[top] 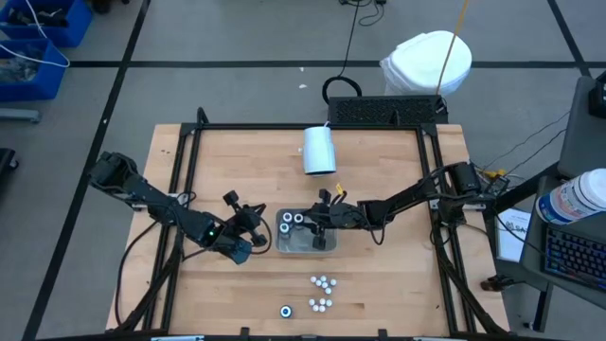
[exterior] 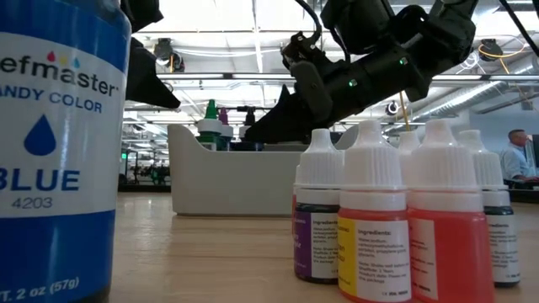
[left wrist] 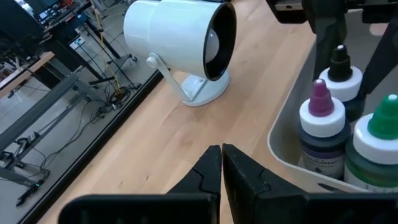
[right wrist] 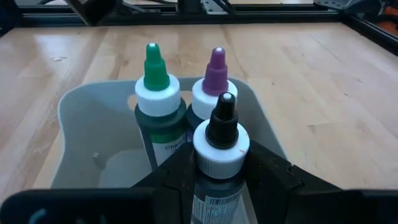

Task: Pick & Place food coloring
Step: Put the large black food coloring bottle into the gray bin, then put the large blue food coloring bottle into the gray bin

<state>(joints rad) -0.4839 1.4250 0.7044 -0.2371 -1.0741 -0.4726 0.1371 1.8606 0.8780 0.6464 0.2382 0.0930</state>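
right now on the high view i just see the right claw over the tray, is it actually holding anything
Observer: Not yet. The right wrist view shows the right claw part open around a black-tipped bottle inside the tray.
Operator: what else is in that tray
Observer: Two more upright bottles next to it: a green-tipped bottle and a purple-tipped bottle.
Operator: and the left claw
Observer: The left claw is shut and empty, just outside the tray's wall.
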